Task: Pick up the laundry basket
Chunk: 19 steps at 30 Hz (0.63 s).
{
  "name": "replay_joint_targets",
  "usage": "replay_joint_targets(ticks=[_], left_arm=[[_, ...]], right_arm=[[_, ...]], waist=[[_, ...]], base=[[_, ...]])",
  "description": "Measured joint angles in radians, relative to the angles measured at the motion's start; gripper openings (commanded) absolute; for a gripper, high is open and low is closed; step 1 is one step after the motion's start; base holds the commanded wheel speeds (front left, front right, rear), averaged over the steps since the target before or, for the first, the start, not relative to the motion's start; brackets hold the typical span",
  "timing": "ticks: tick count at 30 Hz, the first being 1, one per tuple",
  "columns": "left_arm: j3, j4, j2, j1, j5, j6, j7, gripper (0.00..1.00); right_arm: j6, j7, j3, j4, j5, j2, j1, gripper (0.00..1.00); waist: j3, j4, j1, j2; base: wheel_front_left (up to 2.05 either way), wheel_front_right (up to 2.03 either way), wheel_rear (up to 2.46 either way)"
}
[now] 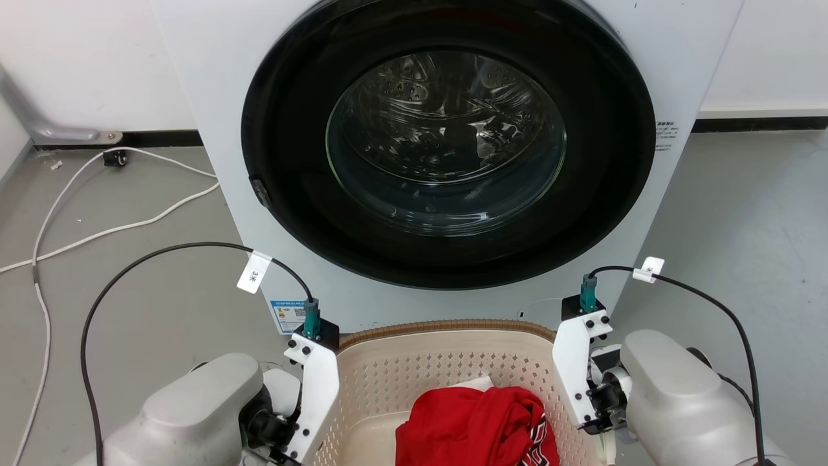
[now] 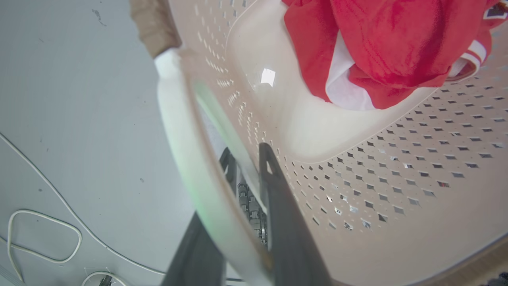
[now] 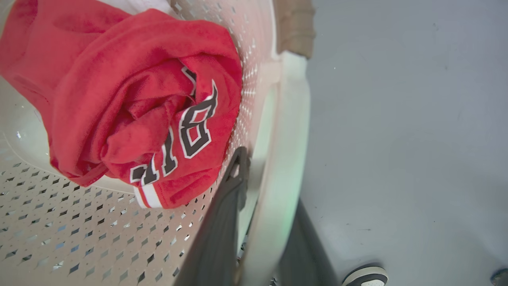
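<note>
Before washing machine [image 1: 446, 162]: laundry basket [image 1: 446, 362], just beside it, red jersey [image 1: 475, 424] inside
Left gripper [image 2: 246, 155]: fingers clamped across white side handle [image 2: 178, 131]
Right gripper [image 3: 264, 171]: fingers clamped across opposite handle [image 3: 287, 151]

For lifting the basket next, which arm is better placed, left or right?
Neither leads: the left gripper straddles one white side handle of the cream perforated plastic laundry basket, the right gripper straddles the other handle. The lift likely needs both together.

Bright, even indoor light, reflections on the washer door glass [image 1: 446, 142], near white handle [image 2: 176, 139] blurred, wide-angle edge distortion.
</note>
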Motion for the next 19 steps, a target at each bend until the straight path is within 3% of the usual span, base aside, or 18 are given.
replay_joint_targets(ticks=[19], left_arm=[[-0.001,0.004,0.0,-0.001,-0.005,0.0,0.005,0.0]], right_arm=[[0.0,-0.004,0.016,0.008,0.017,0.0,-0.003,0.0]], waist=[[0.004,0.002,0.0,0.0]], base=[[0.0,0.0,0.0]])
